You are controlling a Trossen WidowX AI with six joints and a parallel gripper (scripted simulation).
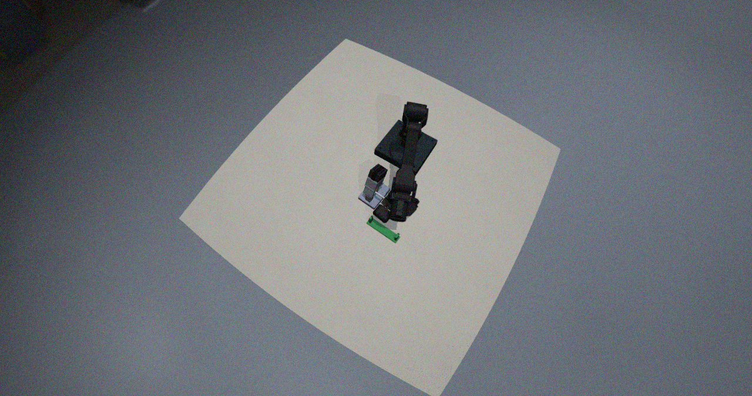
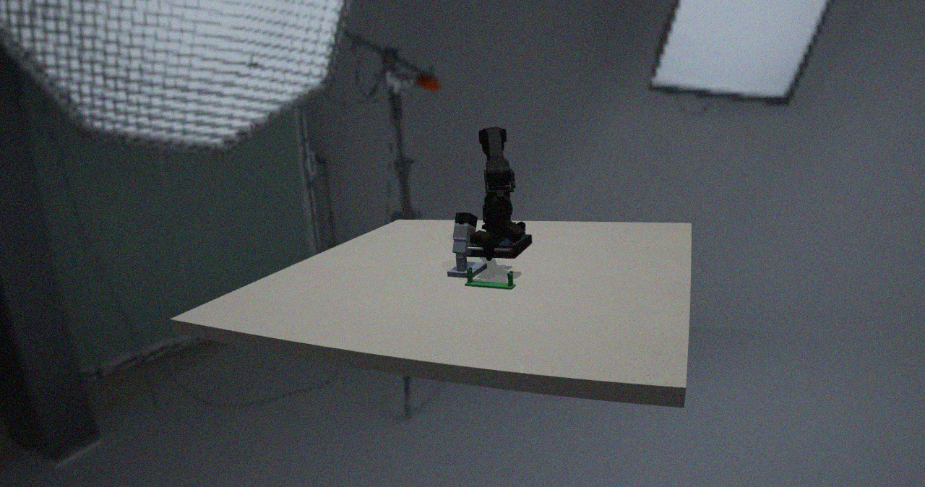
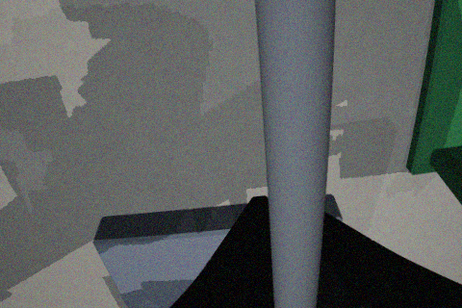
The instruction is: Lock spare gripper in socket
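Observation:
My gripper (image 1: 388,207) (image 2: 490,250) is shut on the lock pin, low beside the mount. The lock pin (image 1: 380,195) (image 2: 475,248) (image 3: 298,106) is a straight light-grey rod, held level above the table and pointing at the mount. Whether its tip is inside the socket is too small to tell. The mount (image 1: 366,199) (image 2: 455,273) (image 3: 159,260) has a flat blue-grey base and an upright grey post. The spare gripper (image 1: 377,172) (image 2: 465,220), with a black top, stands upright on the post and leans slightly. Its spigot is hidden in the socket.
A green cradle (image 1: 383,230) (image 2: 491,285) (image 3: 440,72) with two small uprights lies on the table in front of my gripper, empty. The arm's dark base plate (image 1: 386,148) is behind the mount. The pale table (image 1: 315,246) (image 2: 388,316) carries all of it.

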